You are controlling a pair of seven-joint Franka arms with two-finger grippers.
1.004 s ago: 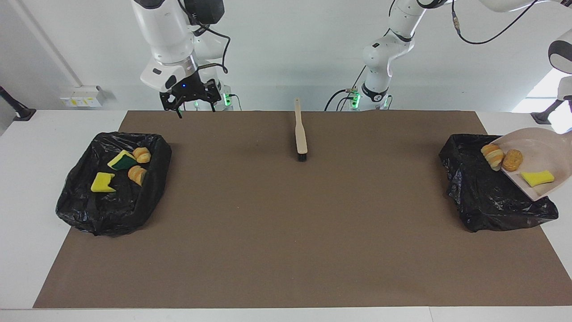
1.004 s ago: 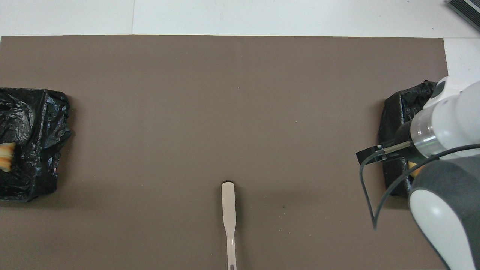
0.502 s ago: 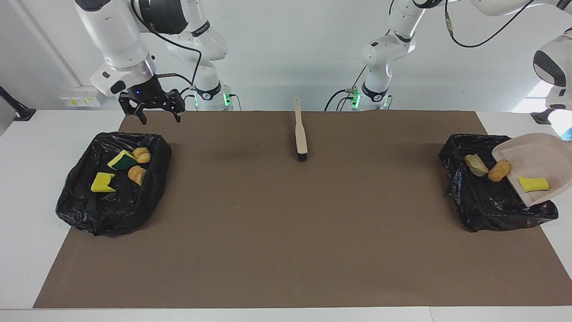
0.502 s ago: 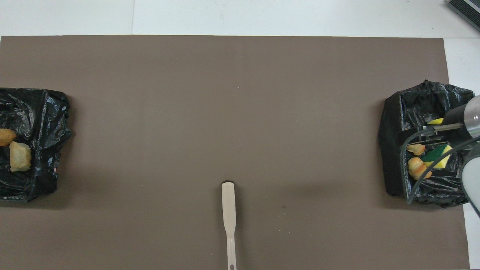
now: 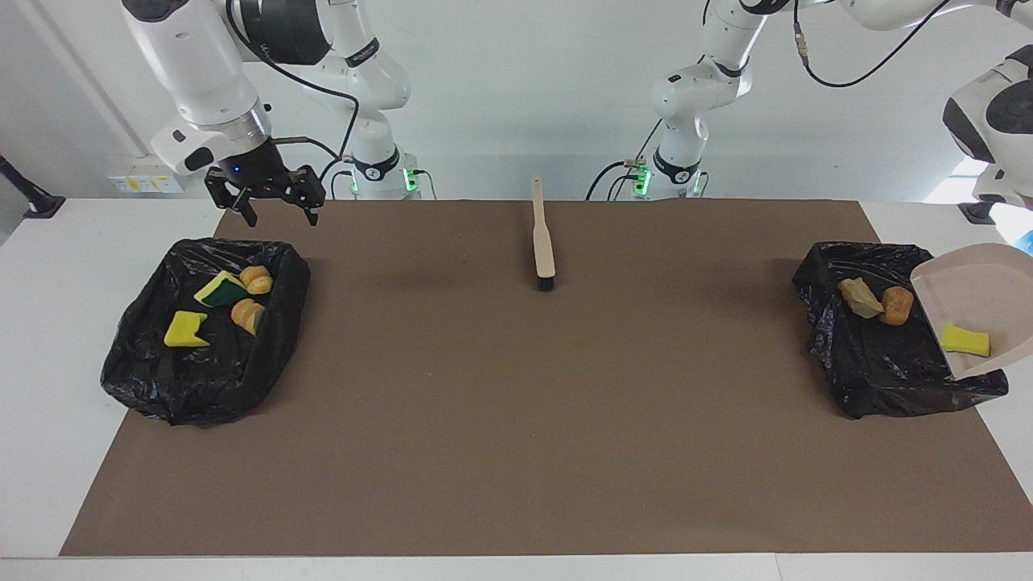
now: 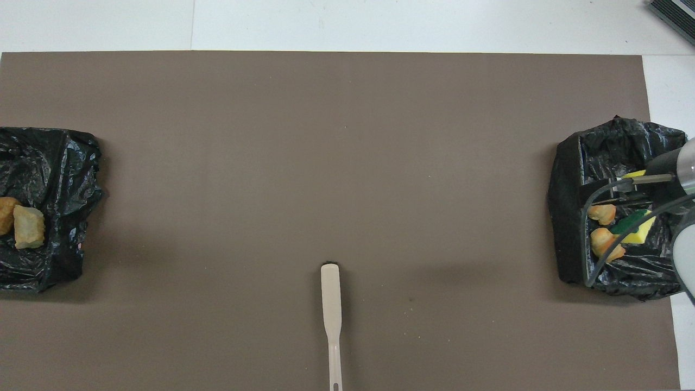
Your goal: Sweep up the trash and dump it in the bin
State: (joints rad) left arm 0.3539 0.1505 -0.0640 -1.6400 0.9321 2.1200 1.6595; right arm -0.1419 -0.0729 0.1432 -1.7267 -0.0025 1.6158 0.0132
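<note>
White worktop (image 5: 48,323) carries a brown mat (image 5: 516,420), with a black-lined bin (image 5: 137,355) at one end and a second bin (image 5: 871,379) at the other.

The right tool (image 5: 277,216) hangs with its fingers apart and empty, above the robot-side rim of the bin; it seems to be waiting. Below it lie four pieces of trash: a yellow sponge (image 5: 186,329), a yellow-green sponge (image 5: 219,290) and two bread chunks (image 5: 258,279) (image 5: 248,315).

The left tool is out of view. It is closed, and since the pan (image 5: 989,290) hangs tilted in the air with its handle running out of view toward that arm, I judge it clamped on the pan. The tilt points the pan's lip down into the second bin, so that the load slides out. Two chunks (image 5: 860,298) (image 5: 896,305) lie in that bin; one yellow scrap (image 5: 965,340) sits on the pan near its lip, not yet dumped.

The brush (image 5: 544,238) lies on the mat midway between the two tools, handle toward the robots, out of the way of the dumping.
</note>
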